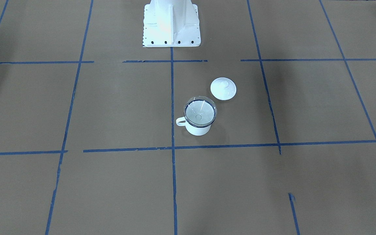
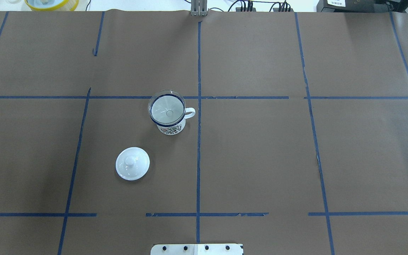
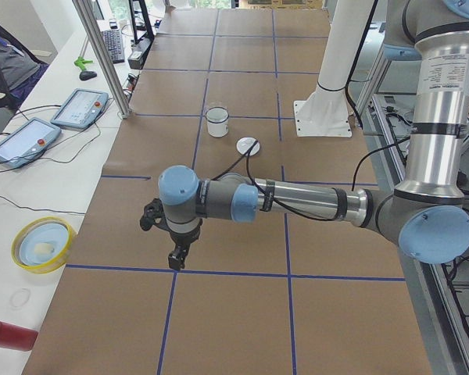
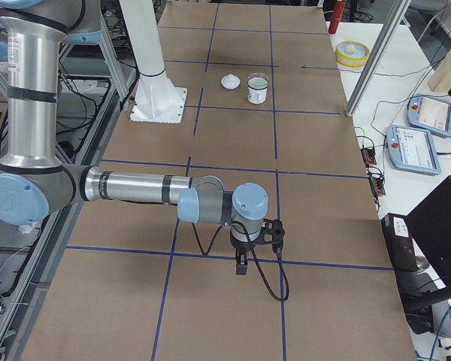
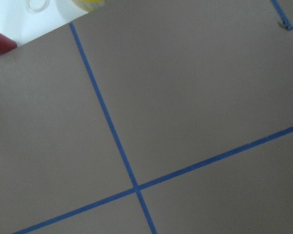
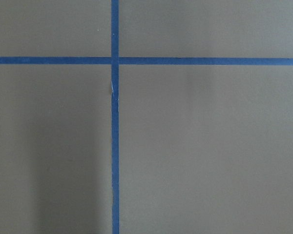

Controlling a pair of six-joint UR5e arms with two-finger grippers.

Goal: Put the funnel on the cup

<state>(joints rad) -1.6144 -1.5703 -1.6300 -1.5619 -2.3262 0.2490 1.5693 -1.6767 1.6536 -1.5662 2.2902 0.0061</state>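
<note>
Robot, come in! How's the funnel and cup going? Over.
Both jaws far off, open or shut unclear. Funnel sitting in cup mouth. White lid apart beside it, not blocking.

- My left claw (image 3: 177, 256) and right claw (image 4: 242, 265) show only in the 2 side views; I cannot tell how their fingers stand.
- The print on the cup (image 2: 170, 128) is too small to read.
- My base (image 1: 171, 26) is cut off at the top edge.

Left arm (image 3: 297, 201) and right arm (image 4: 135, 186) stretch level, left fingers (image 3: 175, 259) and right fingers (image 4: 241, 265) pointing down.
</note>
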